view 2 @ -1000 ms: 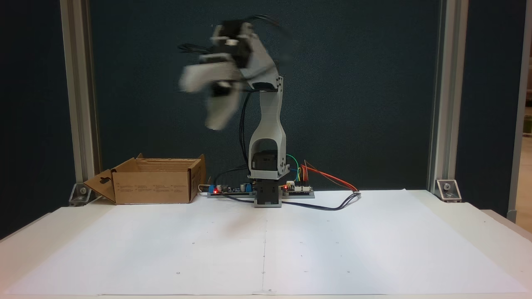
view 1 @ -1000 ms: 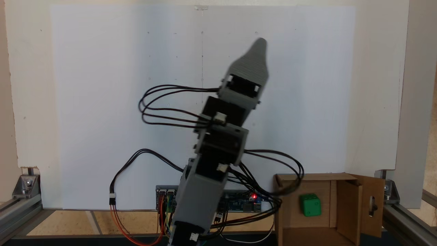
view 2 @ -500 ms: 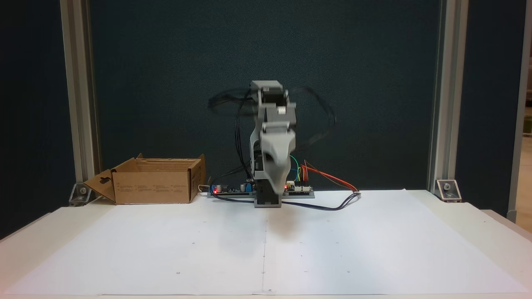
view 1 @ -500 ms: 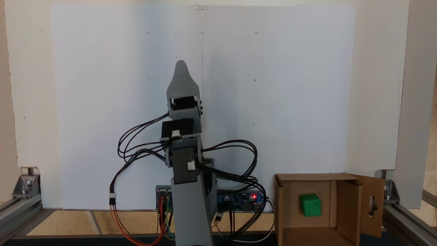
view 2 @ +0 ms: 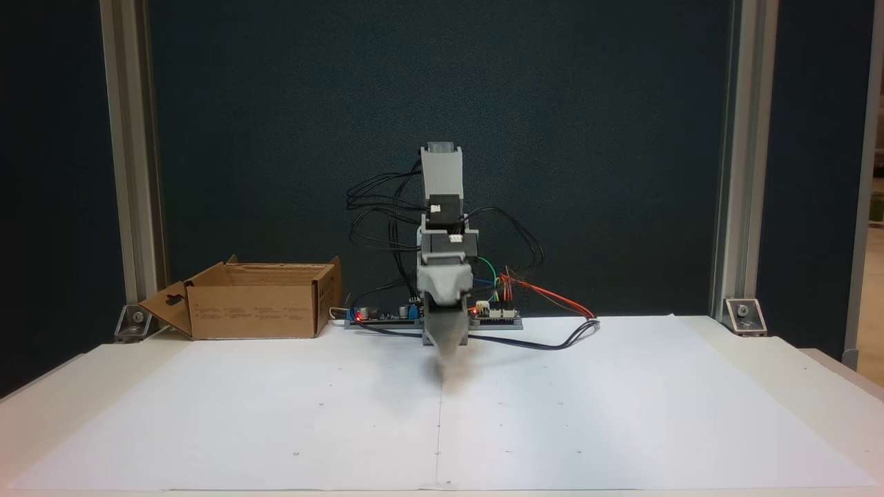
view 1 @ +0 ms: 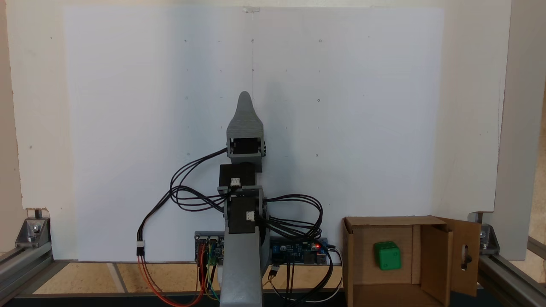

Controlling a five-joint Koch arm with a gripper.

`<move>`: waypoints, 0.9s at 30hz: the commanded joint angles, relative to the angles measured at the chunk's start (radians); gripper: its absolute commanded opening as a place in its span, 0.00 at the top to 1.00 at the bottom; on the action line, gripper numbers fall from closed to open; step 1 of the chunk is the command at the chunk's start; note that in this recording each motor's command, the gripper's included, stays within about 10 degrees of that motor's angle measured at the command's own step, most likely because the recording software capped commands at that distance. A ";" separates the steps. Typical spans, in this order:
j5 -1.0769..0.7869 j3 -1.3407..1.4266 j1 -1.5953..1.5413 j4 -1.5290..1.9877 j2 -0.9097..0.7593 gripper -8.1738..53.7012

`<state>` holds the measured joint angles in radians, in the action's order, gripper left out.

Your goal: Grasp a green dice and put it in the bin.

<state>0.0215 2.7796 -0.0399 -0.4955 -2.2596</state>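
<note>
Now, line by line:

Green dice: the green dice point(view 1: 387, 256) is a small, bright green cube with rounded edges; its top face shows recessed pips of the same green, too small to count surely.

Where it lies: inside the bin point(view 1: 437, 256), on the cardboard floor, near the middle of the left compartment as that fixed view shows it, apart from all four walls.

Bin: a brown corrugated cardboard box, open at the top, several times wider than the dice. In a fixed view one flap hangs out to the right with a slot-shaped cutout in it. In a fixed view the bin point(view 2: 255, 310) stands at the back left of the table, its slotted flap sticking out to the left, and the dice is hidden behind its wall.

Gripper: the gripper point(view 1: 245, 94) points away from the arm's base over the white paper sheet point(view 1: 128, 106), well apart from the bin. In a fixed view the gripper point(view 2: 446, 360) hangs tip down, just above the sheet, slightly blurred.

Jaws: both fixed views show one grey tapering tip, so whether the jaws are parted or closed cannot be told; nothing green shows at the tip.

Base: black cables point(view 1: 187, 196) loop out from the arm, and a circuit board point(view 1: 303, 251) with a red light sits beside the bin.
</note>
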 commanded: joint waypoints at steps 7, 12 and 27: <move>0.032 0.078 0.029 -0.420 -0.112 0.16; 0.032 0.150 0.028 -0.626 -0.112 0.16; 0.029 0.322 0.031 -1.066 -0.110 0.15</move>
<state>0.0215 3.0695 -0.0107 -1.5033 -2.2596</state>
